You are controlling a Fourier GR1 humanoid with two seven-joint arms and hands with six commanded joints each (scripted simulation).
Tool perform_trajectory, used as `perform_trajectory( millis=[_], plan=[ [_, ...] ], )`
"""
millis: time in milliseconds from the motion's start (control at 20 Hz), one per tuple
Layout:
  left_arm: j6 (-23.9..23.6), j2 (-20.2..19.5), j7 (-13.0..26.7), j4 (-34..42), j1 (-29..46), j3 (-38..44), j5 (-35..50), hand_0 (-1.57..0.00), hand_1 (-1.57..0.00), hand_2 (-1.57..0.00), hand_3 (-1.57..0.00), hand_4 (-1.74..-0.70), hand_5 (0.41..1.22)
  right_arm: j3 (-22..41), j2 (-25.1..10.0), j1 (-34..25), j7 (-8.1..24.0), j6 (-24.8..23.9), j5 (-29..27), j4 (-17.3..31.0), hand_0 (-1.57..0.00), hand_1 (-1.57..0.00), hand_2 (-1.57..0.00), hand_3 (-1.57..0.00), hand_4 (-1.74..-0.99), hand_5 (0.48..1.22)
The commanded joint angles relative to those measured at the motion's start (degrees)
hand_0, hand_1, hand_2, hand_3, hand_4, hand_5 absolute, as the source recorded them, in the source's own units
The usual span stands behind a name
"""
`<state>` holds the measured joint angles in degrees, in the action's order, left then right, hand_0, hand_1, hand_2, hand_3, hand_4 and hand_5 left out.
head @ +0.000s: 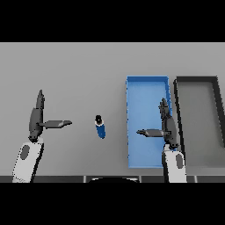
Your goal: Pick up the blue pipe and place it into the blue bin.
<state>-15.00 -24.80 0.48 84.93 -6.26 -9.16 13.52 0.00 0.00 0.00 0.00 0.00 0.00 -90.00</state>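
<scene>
Hovering open and empty: left robot hand (36,117), right robot hand (167,125).

On the grey table (79,66) a short blue pipe with a black end (100,126) lies between the open-fingered left hand (37,119) and the shallow blue rectangular bin (147,85), over which the open-fingered right hand (167,127) hovers, a dark grey tray (197,80) alongside.
</scene>
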Motion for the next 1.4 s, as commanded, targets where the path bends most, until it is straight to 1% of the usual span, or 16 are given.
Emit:
perform_trajectory(
  millis=[0,250,300,350,400,450,550,600,700,800,950,1050,1100,1200,1300,1350],
  plan=[
    [0.0,0.0,-0.2,-0.1,-0.1,0.1,0.0,0.0,0.0,0.0,0.0,-1.07,0.591,0.0,0.0,-0.1,0.1,-0.1,0.0,0.0,0.0,0.0,0.0,0.0,-1.225,0.617],
    [0.3,-0.3,-0.5,-0.5,-0.5,0.5,0.3,0.0,0.0,0.0,0.0,-1.07,0.591,0.0,0.2,-0.4,-0.1,-0.1,0.2,0.9,0.0,0.0,0.0,0.0,-1.225,0.617],
    [8.2,-5.2,-2.7,0.7,0.0,-1.4,0.8,0.0,0.0,0.0,0.0,-1.07,0.591,1.8,-2.7,1.0,-3.0,1.6,2.7,-0.9,0.0,0.0,0.0,0.0,-1.225,0.617],
    [13.2,-8.2,-4.0,0.8,0.2,-2.3,1.1,0.0,0.0,0.0,0.0,-1.07,0.59,3.6,-3.9,2.8,-5.2,2.3,5.2,-2.3,0.0,0.0,0.0,0.0,-1.224,0.618],
    [16.6,-9.4,-4.5,0.0,-0.3,-3.0,1.5,0.0,0.0,0.0,0.0,-1.07,0.589,4.6,-4.7,3.7,-5.6,2.9,6.1,-4.1,0.0,0.0,0.0,0.0,-1.225,0.618],
    [18.6,-10.8,-4.5,-0.2,-0.3,-3.1,1.9,0.0,0.0,0.0,0.0,-1.08,0.587,5.6,-5.1,4.3,-5.1,3.1,7.3,-5.3,0.0,0.0,0.0,0.0,-1.225,0.62],
    [21.0,-11.9,-5.5,-0.7,-0.6,-3.2,2.3,0.0,0.0,0.0,0.0,-1.08,0.591,6.4,-5.9,4.9,-3.8,3.1,8.7,-6.4,0.0,0.0,0.0,0.0,-1.215,0.618],
    [21.6,-11.9,-5.6,-1.6,-1.1,-3.3,2.3,0.0,0.0,0.0,0.0,-1.08,0.596,6.5,-6.2,5.3,-4.0,2.7,9.5,-6.6,0.0,0.0,0.0,0.0,-1.203,0.614],
    [22.4,-11.8,-6.4,-0.7,-0.2,-3.8,2.4,0.0,0.0,0.0,0.0,-1.08,0.604,6.5,-6.3,4.8,-1.8,2.1,10.3,-6.5,0.0,0.0,0.0,0.0,-1.186,0.601],
    [25.1,-12.4,-8.2,2.1,1.2,-5.3,2.9,0.0,0.0,0.0,0.0,-1.09,0.596,5.9,-6.6,3.7,-1.5,2.1,9.9,-5.9,0.0,0.0,0.0,0.0,-1.186,0.598],
    [29.0,-13.2,-8.0,5.1,2.4,-7.8,3.6,0.0,0.0,0.0,0.0,-1.1,0.554,6.5,-6.7,4.0,-3.6,2.8,9.9,-6.0,0.0,0.0,0.0,0.0,-1.198,0.607],
    [30.3,-12.8,-5.8,6.9,2.5,-10.0,3.3,0.0,0.0,0.0,0.0,-1.12,0.514,7.0,-6.4,4.1,-3.2,2.8,10.3,-6.1,0.0,0.0,0.0,0.0,-1.205,0.611],
    [30.8,-12.2,-5.9,8.2,2.8,-11.4,2.7,0.0,0.0,0.0,0.0,-1.14,0.503,7.2,-6.0,4.2,-3.3,2.5,10.6,-6.2,0.0,0.0,0.0,0.0,-1.208,0.611],
    [30.5,-10.1,-5.7,9.1,3.1,-14.1,0.3,0.0,0.0,0.0,0.0,-1.17,0.49,7.7,-5.8,4.2,-2.7,2.2,11.4,-6.2,0.0,0.0,0.0,0.0,-1.211,0.613],
    [29.7,-9.5,-5.8,10.3,4.2,-15.7,-1.8,0.0,0.0,0.0,0.0,-1.18,0.475,7.5,-6.0,5.0,-3.0,2.4,11.0,-6.7,0.0,0.0,0.0,0.0,-1.217,0.615],
    [28.7,-7.9,-5.4,9.8,3.5,-16.8,-3.5,0.0,0.0,0.0,0.0,-1.18,0.469,6.9,-6.1,4.3,-2.1,2.5,10.2,-7.1,0.0,0.0,0.0,0.0,-1.221,0.618]
  ],
)
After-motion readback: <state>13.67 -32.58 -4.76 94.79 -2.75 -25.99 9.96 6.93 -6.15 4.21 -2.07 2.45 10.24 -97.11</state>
